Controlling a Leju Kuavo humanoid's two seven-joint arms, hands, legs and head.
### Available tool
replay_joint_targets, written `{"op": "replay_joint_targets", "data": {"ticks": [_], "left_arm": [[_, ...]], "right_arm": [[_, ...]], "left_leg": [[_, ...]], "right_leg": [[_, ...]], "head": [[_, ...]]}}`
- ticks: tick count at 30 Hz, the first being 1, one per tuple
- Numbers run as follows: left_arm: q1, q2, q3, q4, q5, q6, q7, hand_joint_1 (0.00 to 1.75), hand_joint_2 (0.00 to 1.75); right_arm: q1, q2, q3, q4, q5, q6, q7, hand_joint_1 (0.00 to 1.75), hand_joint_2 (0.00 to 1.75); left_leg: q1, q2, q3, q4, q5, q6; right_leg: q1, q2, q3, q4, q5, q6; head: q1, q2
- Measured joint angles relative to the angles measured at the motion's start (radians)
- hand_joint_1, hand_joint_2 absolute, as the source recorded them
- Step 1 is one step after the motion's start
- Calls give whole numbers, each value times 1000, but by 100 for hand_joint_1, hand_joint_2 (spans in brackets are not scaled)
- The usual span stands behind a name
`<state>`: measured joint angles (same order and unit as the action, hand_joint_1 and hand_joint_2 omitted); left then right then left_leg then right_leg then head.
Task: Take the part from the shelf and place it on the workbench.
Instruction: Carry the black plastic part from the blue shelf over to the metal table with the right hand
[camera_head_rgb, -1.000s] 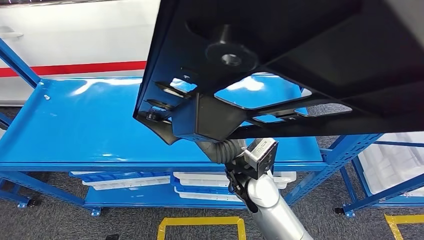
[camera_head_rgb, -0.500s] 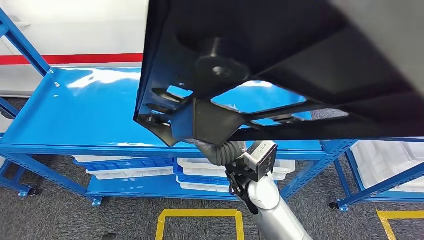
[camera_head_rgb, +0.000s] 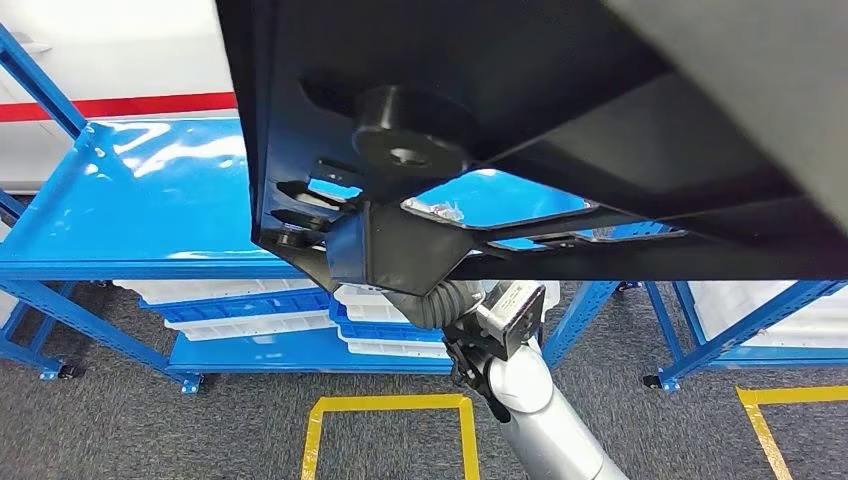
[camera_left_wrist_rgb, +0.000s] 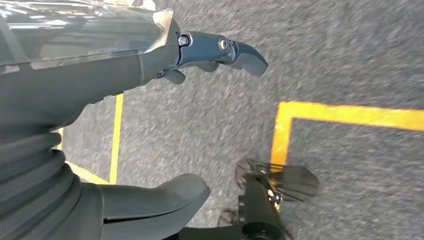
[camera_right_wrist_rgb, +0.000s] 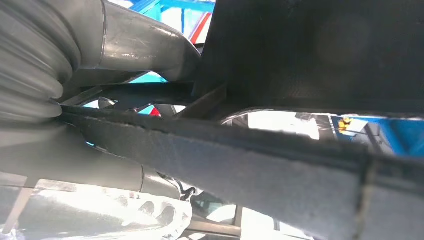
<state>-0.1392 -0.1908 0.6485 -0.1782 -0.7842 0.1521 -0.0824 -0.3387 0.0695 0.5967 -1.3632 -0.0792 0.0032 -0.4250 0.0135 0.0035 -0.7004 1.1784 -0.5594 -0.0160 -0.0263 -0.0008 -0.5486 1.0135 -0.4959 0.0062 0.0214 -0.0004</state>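
Part (camera_head_rgb: 560, 110), a large black panel, sits raised close to the head camera, gripped at its lower edge by the right robot hand (camera_right_wrist_rgb: 125, 45). Left robot hand (camera_left_wrist_rgb: 150, 65) hangs over floor (camera_left_wrist_rgb: 325, 60), holding nothing, fingers apart. Beyond stands the blue shelf (camera_head_rgb: 150, 210).

Right hand (camera_head_rgb: 440, 300) holding black part (camera_head_rgb: 520, 130), blue shelf (camera_head_rgb: 130, 230) behind

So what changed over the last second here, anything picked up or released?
Nothing was picked up or released. The black part fills more of the head view, spreading left. The blue shelf slid left and up as a whole, so the camera moved. The right hand still holds the part; the left hand hangs over the floor, holding nothing.
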Motion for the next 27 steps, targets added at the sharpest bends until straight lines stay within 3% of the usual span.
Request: {"op": "replay_joint_targets", "data": {"ticks": [1,2,3,4,5,6,8,9,11,12,13,15,16,17,18,19,20,21,23,24,25,27], "left_arm": [[0,0,1,0,0,0,0,0,175],[0,0,2,0,1,1,0,0,175],[0,0,3,0,3,2,0,0,175],[-1,0,4,0,6,2,0,0,175],[-1,0,6,0,9,2,0,0,175],[-3,0,8,0,11,2,0,0,175],[-6,0,10,-1,13,3,-1,0,175],[-8,0,10,-1,14,3,-2,0,175],[-8,-1,11,0,14,3,-2,0,175],[-8,-1,12,0,14,3,-3,0,175],[-8,-1,14,0,14,3,-3,0,175],[-9,-1,17,0,14,3,-3,0,175],[-9,-1,18,0,14,3,-3,0,175],[-9,-2,18,0,14,3,-3,0,175],[-9,-2,18,0,14,3,-3,0,175],[-9,-2,19,0,13,2,-3,0,175],[-9,-2,19,0,13,2,-3,0,175],[-9,-2,19,0,12,2,-3,0,175],[-10,-3,20,0,11,0,-5,0,175],[-10,-3,20,0,10,0,-6,0,175],[-10,-3,20,0,9,0,-8,0,175],[-9,-2,21,0,8,0,-12,0,175]], "right_arm": [[-2,1,1,3,-1,2,-2,175,175],[-4,1,2,7,-2,3,-4,175,175],[-6,1,3,10,-4,5,-6,175,175],[-8,2,4,14,-6,7,-8,175,175],[-11,3,5,17,-8,9,-9,175,175],[-15,6,6,20,-10,11,-10,175,175],[-28,12,8,25,-11,16,-12,175,175],[-35,16,10,28,-12,18,-13,175,175],[-44,17,13,36,-12,19,-14,175,175],[-46,17,15,40,-12,20,-15,175,175],[-46,17,16,44,-12,20,-16,175,175],[-48,16,19,51,-12,20,-16,175,175],[-49,16,20,54,-12,20,-16,175,175],[-49,15,22,58,-12,20,-16,175,175],[-49,15,23,61,-12,20,-16,175,175],[-50,15,24,64,-12,20,-16,175,175],[-50,15,24,67,-12,20,-17,175,175],[-52,16,25,69,-12,20,-17,175,175],[-57,18,26,70,-11,21,-20,175,175],[-59,19,27,71,-10,21,-22,175,175],[-60,20,28,71,-9,21,-24,175,175],[-62,20,29,74,-6,22,-27,175,175]], "left_leg": [[0,-1,-10,63,-33,-2],[1,-1,-12,110,-40,-3],[1,-1,-1,125,-25,-2],[1,-1,28,107,4,1],[1,-3,74,55,33,6],[-1,-5,129,-19,43,11],[-6,-11,219,-153,26,21],[-12,-12,237,-187,16,27],[-18,-9,228,-205,31,41],[-18,-6,217,-209,45,51],[-17,-3,203,-213,61,59],[-17,0,172,-214,88,71],[-18,1,155,-213,102,73],[-19,2,137,-211,114,73],[-20,3,119,-208,127,73],[-21,4,101,-204,137,71],[-21,4,83,-198,147,69],[-21,4,67,-191,155,65],[-24,4,46,-176,168,56],[-25,5,40,-172,176,51],[-25,4,36,-171,184,45],[-20,0,27,-167,183,32]], "right_leg": [[3,-1,-12,0,10,-3],[6,-3,-23,1,20,-4],[8,-3,-35,1,29,-4],[10,-3,-46,1,39,-3],[11,-3,-56,1,49,-1],[13,-2,-63,1,57,3],[15,-2,-71,0,74,15],[14,-2,-74,-2,83,23],[11,-4,-83,-6,98,37],[10,-3,-92,0,88,39],[10,-2,-106,22,59,35],[10,-1,-138,124,-36,24],[10,-1,-150,192,-74,23],[10,0,-155,252,-92,29],[10,0,-147,288,-86,40],[10,-1,-125,289,-64,53],[10,-1,-86,253,-38,63],[11,-1,-30,187,-26,65],[14,-1,79,29,-48,50],[17,0,109,-21,-65,39],[20,0,119,-47,-74,29],[16,-3,107,-49,-64,9]], "head": [[0,0],[0,0],[-1,0],[-1,0],[-1,0],[-1,0],[0,0],[0,0],[1,0],[1,0],[3,0],[6,0],[8,0],[8,0],[8,0],[8,0],[8,0],[8,0],[7,0],[6,0],[6,0],[6,0]]}}
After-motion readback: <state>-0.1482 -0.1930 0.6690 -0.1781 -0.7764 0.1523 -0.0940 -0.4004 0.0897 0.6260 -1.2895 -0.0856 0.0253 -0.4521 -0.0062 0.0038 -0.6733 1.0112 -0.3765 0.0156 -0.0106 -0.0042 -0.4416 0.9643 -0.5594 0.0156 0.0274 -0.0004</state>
